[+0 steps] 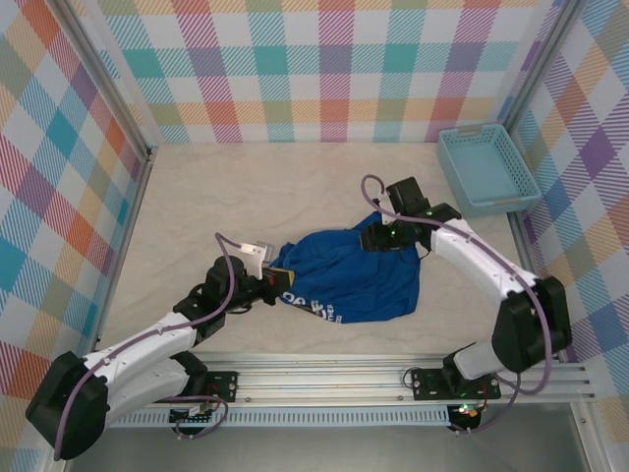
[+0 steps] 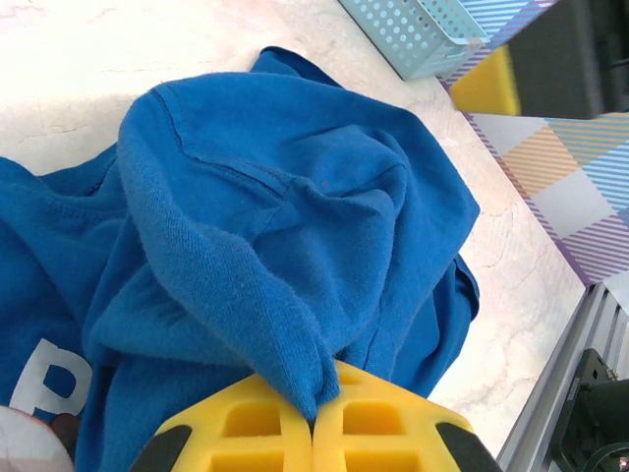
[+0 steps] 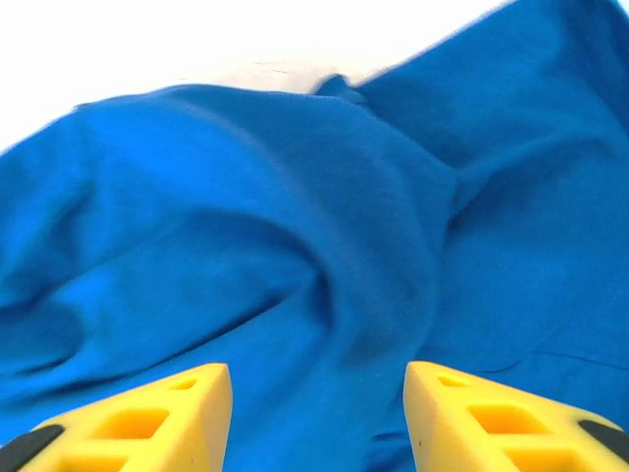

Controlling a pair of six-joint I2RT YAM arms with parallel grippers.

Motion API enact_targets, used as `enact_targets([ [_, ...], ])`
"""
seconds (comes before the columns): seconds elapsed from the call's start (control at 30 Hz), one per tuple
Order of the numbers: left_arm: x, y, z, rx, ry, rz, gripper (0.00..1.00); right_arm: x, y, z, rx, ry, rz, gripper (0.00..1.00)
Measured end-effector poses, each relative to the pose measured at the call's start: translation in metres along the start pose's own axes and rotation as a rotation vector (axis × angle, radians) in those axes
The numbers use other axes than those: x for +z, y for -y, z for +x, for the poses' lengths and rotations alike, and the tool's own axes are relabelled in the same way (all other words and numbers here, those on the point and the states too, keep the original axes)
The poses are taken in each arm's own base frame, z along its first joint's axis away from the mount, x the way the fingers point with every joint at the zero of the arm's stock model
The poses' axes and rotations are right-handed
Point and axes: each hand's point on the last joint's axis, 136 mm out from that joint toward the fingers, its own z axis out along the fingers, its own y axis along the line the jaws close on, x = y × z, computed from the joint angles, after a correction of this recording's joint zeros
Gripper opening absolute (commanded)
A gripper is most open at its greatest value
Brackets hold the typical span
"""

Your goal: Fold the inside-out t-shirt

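Your two arms (image 1: 147, 349) are wearing white shells over black joints, trailing mauve cables (image 1: 230, 280) and showing yellow, black-tipped latticed fingers (image 3: 147, 418).

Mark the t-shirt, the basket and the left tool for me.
t-shirt (image 1: 359, 275), top view, middle of the blue cloth.
basket (image 1: 485, 169), top view, its bare floor.
left tool (image 2: 313, 431), left wrist view, where the shut fingertips pinch cloth.

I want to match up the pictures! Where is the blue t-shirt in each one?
Top external: t-shirt crumpled just below the middle.
Left wrist: t-shirt heaped across the middle, its fold pinched by the left gripper at the bottom.
Right wrist: t-shirt spread under a strip of tabletop along the top.
Shared landmark: the pale tabletop around it.
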Motion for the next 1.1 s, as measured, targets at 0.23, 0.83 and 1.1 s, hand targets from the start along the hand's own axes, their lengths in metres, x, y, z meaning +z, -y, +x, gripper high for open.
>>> enact_targets([
  [0.23,0.000,0.000,0.000,0.000,-0.001,0.000,0.00,0.013,-0.072,0.011,0.004,-0.030,-0.183,0.56],
  [0.83,-0.001,0.000,-0.001,0.005,0.003,-0.002,0.00,0.065,-0.050,0.024,0.210,-0.092,-0.094,0.00],
  [1.1,0.005,-0.010,0.017,0.003,-0.089,-0.045,0.24,-0.031,-0.072,-0.035,0.021,0.241,-0.246,0.00],
])
